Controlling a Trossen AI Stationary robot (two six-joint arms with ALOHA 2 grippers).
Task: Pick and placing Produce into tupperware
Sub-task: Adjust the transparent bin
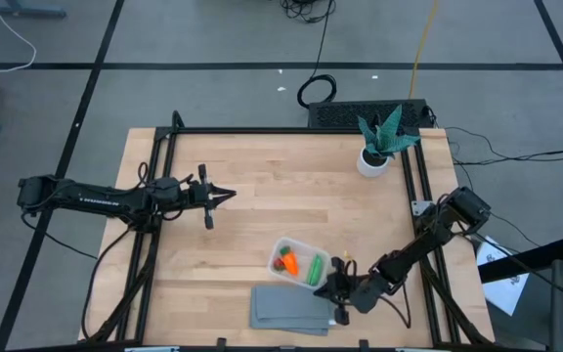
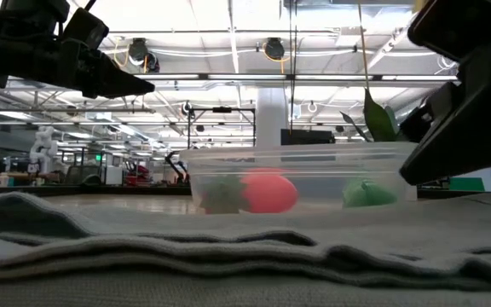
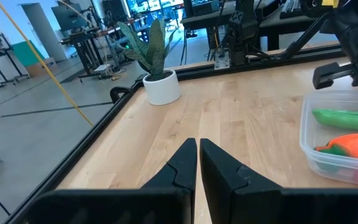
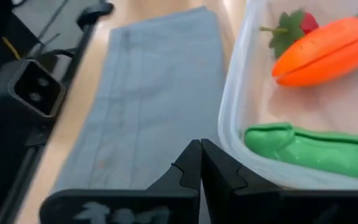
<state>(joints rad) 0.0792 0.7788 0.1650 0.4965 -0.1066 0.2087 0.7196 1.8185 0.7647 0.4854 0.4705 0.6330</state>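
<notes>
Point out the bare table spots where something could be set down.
Bare wood spans the middle, between the left gripper, the potted plant and the tupperware; the near-left corner beside the grey cloth is also free. It is crowded near the right gripper, which sits against the tupperware holding the carrot and pod.
</notes>
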